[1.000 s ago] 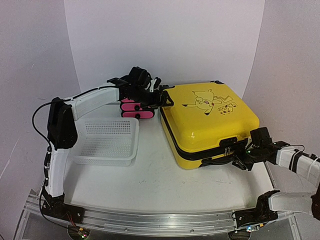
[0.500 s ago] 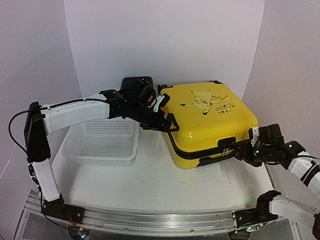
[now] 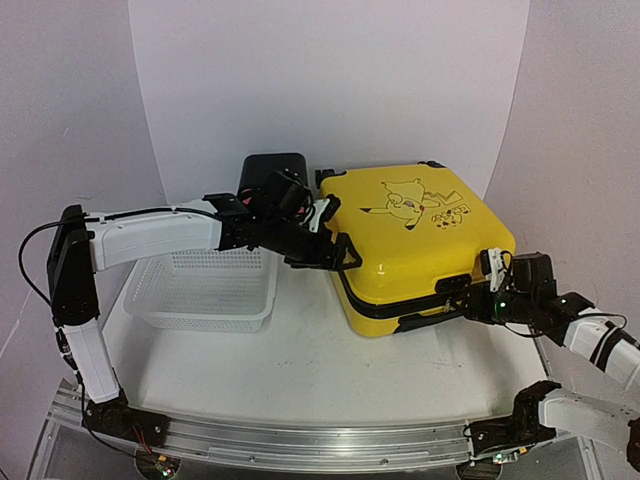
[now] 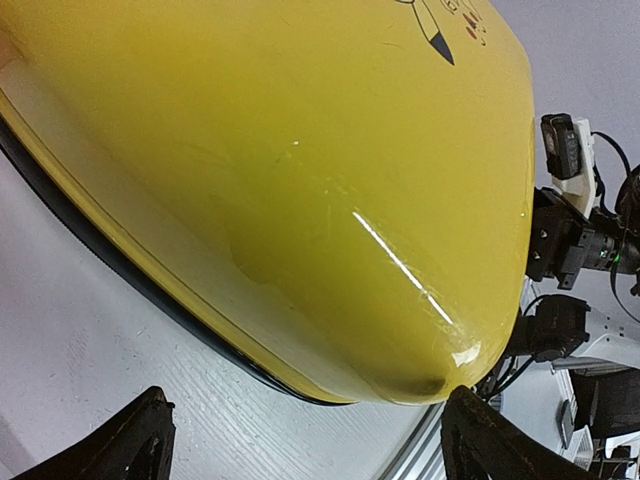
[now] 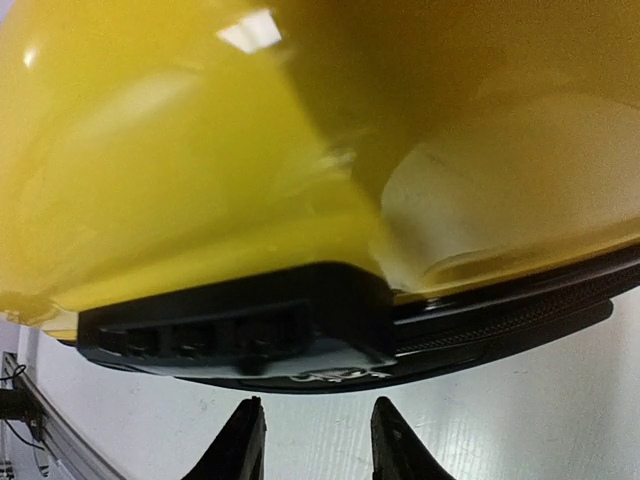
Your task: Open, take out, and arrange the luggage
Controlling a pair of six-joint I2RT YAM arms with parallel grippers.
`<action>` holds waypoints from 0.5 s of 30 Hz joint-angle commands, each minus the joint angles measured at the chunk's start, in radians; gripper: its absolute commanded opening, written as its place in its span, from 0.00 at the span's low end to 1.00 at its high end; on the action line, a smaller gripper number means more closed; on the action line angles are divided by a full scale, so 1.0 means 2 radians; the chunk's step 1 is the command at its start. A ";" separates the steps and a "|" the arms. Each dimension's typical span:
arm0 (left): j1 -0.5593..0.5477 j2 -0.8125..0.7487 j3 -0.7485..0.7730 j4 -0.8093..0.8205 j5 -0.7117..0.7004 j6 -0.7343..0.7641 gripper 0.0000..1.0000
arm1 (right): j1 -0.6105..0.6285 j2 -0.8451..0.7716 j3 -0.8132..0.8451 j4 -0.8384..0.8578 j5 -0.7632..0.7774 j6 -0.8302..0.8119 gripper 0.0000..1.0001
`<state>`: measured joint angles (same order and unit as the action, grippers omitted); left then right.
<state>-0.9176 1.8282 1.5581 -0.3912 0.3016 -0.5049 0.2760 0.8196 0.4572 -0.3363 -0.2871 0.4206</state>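
Lying closed right of centre on the white counter (image 3: 300,375), the glossy yellow hard-shell luggage (image 3: 420,245) shows rounded corners and a black zipper band. Left end effector (image 3: 340,255) is spread wide at its left edge. Right end effector (image 3: 468,302) is slightly parted, pinching nothing, beside the blurred near lock (image 5: 230,320).

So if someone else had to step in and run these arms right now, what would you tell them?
Left gripper: open, holding nothing, at the left corner of the luggage.
Right gripper: slightly open, empty, facing the lock on the near side.
Luggage: lying flat on the table, lid shut.
Done: nothing opened yet.
Left: open it, unpack, arrange.
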 commanded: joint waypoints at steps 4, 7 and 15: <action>-0.003 -0.025 -0.002 0.030 -0.005 -0.008 0.93 | 0.001 0.000 -0.022 0.093 -0.034 0.003 0.34; -0.003 -0.019 0.000 0.031 -0.006 -0.007 0.92 | 0.000 0.018 -0.020 0.101 -0.072 -0.008 0.39; -0.003 0.004 0.026 0.032 0.012 -0.010 0.91 | 0.000 0.037 -0.028 0.132 -0.037 0.005 0.43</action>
<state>-0.9203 1.8305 1.5501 -0.3737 0.3096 -0.5236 0.2756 0.8883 0.4076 -0.1467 -0.4061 0.4118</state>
